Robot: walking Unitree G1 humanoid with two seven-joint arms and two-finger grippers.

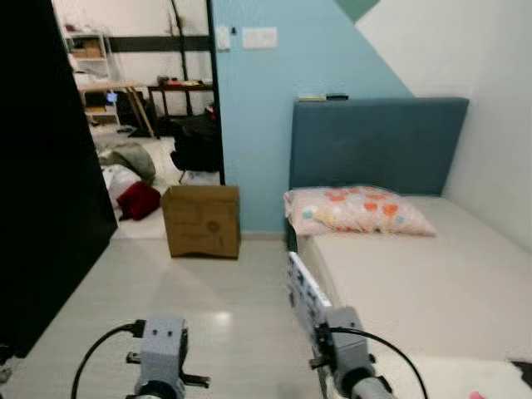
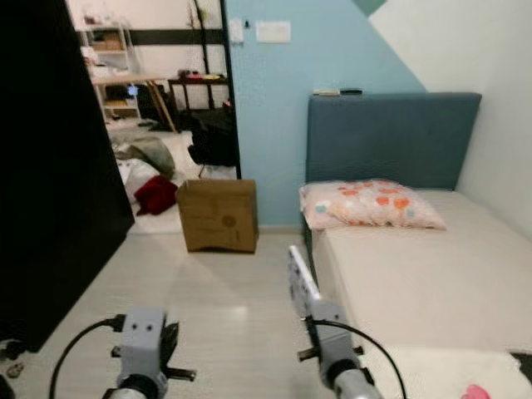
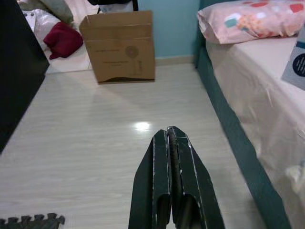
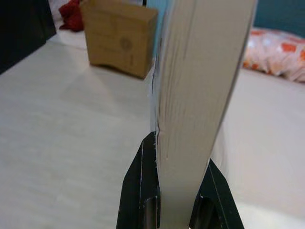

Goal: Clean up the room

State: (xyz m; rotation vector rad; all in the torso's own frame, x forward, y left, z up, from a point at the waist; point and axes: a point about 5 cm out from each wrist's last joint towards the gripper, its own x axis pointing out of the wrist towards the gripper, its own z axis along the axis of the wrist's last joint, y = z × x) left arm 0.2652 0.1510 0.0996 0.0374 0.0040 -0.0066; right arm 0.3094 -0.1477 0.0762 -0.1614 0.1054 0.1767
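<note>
My right gripper [image 4: 180, 153] is shut on a thin white book [image 4: 200, 81], held upright on its edge with the fingers [image 4: 143, 176] clamped on both covers. In the head views the book [image 1: 303, 289] rises from my right wrist, just beside the bed's near corner. My left gripper [image 3: 170, 132] is shut with nothing in it and hangs over the pale floor. A cardboard box [image 1: 202, 220] stands on the floor against the blue wall ahead. A red cloth [image 1: 137, 200] and grey clothes [image 1: 129, 158] lie on the floor in the doorway beyond.
A bed [image 1: 416, 274] with a blue headboard and a spotted pillow [image 1: 357, 209] runs along my right. A tall black cabinet [image 1: 41, 183] stands at my left. A white cloth lies on the near part of the bed at the bottom right. Desks and shelves crowd the far room.
</note>
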